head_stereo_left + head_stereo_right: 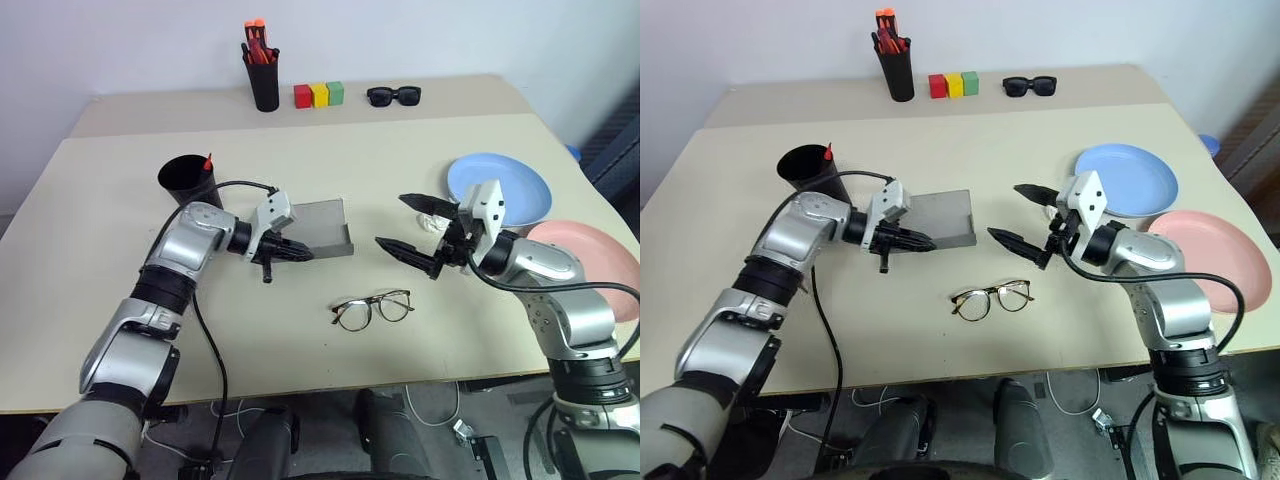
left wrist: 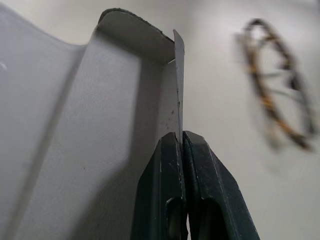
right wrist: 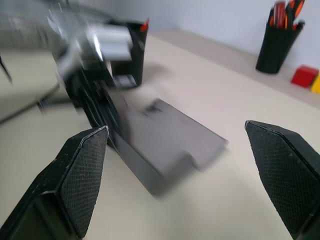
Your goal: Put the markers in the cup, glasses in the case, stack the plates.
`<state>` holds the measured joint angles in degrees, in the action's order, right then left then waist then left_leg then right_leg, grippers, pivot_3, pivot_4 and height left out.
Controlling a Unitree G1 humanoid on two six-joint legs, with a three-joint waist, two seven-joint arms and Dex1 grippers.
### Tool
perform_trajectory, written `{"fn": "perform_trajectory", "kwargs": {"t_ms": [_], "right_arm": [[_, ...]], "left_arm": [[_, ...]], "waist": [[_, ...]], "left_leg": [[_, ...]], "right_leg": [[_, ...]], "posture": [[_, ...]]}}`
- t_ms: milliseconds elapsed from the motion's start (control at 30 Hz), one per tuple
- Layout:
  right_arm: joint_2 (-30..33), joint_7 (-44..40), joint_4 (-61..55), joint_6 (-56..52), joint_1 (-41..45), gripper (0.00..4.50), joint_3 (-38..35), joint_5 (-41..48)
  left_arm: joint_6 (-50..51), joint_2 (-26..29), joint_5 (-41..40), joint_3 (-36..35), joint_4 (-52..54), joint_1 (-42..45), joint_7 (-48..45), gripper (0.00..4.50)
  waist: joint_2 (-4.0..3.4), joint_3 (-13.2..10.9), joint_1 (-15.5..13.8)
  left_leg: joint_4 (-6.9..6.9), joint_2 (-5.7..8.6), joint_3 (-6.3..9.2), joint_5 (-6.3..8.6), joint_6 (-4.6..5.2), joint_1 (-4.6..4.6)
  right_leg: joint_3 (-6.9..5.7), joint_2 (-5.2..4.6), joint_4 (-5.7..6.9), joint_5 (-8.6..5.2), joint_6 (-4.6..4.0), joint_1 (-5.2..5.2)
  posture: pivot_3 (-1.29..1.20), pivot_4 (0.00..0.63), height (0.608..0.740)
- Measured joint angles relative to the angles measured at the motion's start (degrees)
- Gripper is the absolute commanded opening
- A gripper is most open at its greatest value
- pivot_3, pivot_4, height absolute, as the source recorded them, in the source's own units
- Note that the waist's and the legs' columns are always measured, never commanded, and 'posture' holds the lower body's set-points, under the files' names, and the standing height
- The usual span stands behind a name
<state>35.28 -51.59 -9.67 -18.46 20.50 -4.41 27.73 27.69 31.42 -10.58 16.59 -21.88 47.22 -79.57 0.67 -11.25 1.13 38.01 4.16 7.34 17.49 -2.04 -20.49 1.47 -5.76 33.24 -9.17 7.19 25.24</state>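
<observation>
Left wrist view has the left gripper (image 2: pixel 182 145) pinched shut on the thin front wall of the grey case (image 1: pixel 320 225), which lies open mid-table. Just beyond it stands the cup (image 1: pixel 187 178), a red marker tip (image 1: pixel 208 160) poking out. The glasses (image 1: pixel 373 309) lie nearer the table edge. The right gripper (image 1: pixel 412 227) hovers wide open beside the blue plate (image 1: pixel 520 185) and pink plate (image 1: pixel 590 255).

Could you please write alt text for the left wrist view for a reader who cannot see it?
The left hand, its two black fingers shut, pinches the thin edge of the flat grey hinged spectacle case. Beyond it, the dark-rimmed round glasses lie blurred on the beige table.
</observation>
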Motion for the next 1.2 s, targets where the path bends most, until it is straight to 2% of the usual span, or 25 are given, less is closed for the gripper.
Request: {"fn": "perform_trajectory", "kwargs": {"t_ms": [100,333,433,467,667,733,833,1000,1100,1200], "right_arm": [[-0.33,0.07,-0.12,0.02,0.02,4.50,0.01,0.03],[-0.52,0.11,-0.31,0.02,0.00,4.50,0.41,0.02],[-0.51,0.04,-0.31,0.02,0.01,4.50,0.43,0.02],[-0.51,0.02,-0.31,0.02,0.01,4.50,0.45,0.01],[-0.08,-1.04,-0.55,0.00,0.01,4.50,1.36,-0.55],[2.81,-1.85,-2.48,0.22,-0.39,4.50,2.55,-2.76],[11.29,-4.06,-8.93,3.10,-4.70,4.50,5.57,-10.35],[18.10,-5.82,-17.68,0.22,-6.68,4.50,8.45,-15.74],[18.66,-4.77,-23.53,-5.06,-4.74,4.50,12.54,-18.64],[16.22,-2.64,-25.08,-9.21,-2.99,4.50,17.29,-21.14]], "left_arm": [[3.42,4.85,-0.32,1.21,8.20,-2.79,-3.12,0.05],[6.72,11.12,-0.26,2.44,17.65,-9.93,-3.88,0.05],[7.01,12.35,-0.42,2.42,20.45,-11.50,-3.59,0.85],[6.72,12.39,-0.43,2.40,20.86,-11.90,-3.42,1.25],[7.69,9.95,-3.50,0.89,22.83,-13.30,0.05,4.46],[8.10,10.07,-4.78,-0.58,23.53,-13.03,0.61,4.49],[7.85,11.30,-6.87,-4.07,25.04,-13.29,0.93,4.49],[6.87,11.93,-13.42,-11.86,28.65,-16.87,1.24,4.49],[8.55,12.05,-19.64,-17.89,31.71,-20.48,1.92,4.49],[10.22,12.24,-25.83,-23.63,34.30,-23.10,2.64,4.49]], "waist": [[-0.01,0.01,0.06],[-0.01,0.00,-0.33],[-0.01,0.00,-0.33],[-0.01,0.00,-0.32],[-0.01,0.00,-0.34],[-0.04,-0.02,-0.32],[-0.02,-0.01,-0.39],[-0.04,-0.02,0.06],[-0.03,-0.01,-0.03],[0.00,0.00,-0.31]], "left_leg": [[-0.01,-0.01,-0.01,0.00,0.00,0.03],[0.01,-0.01,0.00,0.00,0.00,0.01],[0.01,-0.01,0.00,0.00,0.00,0.02],[0.01,-0.01,0.00,0.00,0.00,0.02],[0.03,-0.01,0.00,0.00,0.00,0.00],[0.02,-0.01,0.00,0.00,0.01,0.01],[0.00,-0.01,0.01,0.02,0.03,0.00],[0.02,-0.06,-0.12,0.02,0.04,0.05],[0.02,-0.11,-0.09,0.02,0.03,0.06],[0.08,-0.10,-0.09,0.02,0.03,0.02]], "right_leg": [[0.01,0.00,0.01,0.00,0.00,0.00],[0.01,0.00,0.02,-0.01,-0.01,-0.01],[0.01,0.00,0.02,-0.01,-0.01,-0.02],[0.01,0.00,0.02,-0.01,-0.01,-0.01],[0.01,0.00,0.02,-0.01,-0.01,-0.01],[0.01,0.00,0.03,-0.01,-0.01,0.00],[-0.01,0.00,0.02,-0.04,0.01,0.00],[0.07,-0.02,0.02,-0.04,0.01,-0.01],[0.06,0.03,0.02,-0.05,0.00,0.00],[0.06,0.02,-0.01,-0.04,0.00,-0.01]], "posture": [[0.00,0.150,0.740],[0.00,0.150,0.740],[0.00,0.150,0.740],[0.00,0.150,0.740],[0.00,0.150,0.740],[0.00,0.150,0.740],[0.00,0.150,0.740],[0.00,0.150,0.740],[0.00,0.150,0.740],[0.00,0.150,0.740]]}}
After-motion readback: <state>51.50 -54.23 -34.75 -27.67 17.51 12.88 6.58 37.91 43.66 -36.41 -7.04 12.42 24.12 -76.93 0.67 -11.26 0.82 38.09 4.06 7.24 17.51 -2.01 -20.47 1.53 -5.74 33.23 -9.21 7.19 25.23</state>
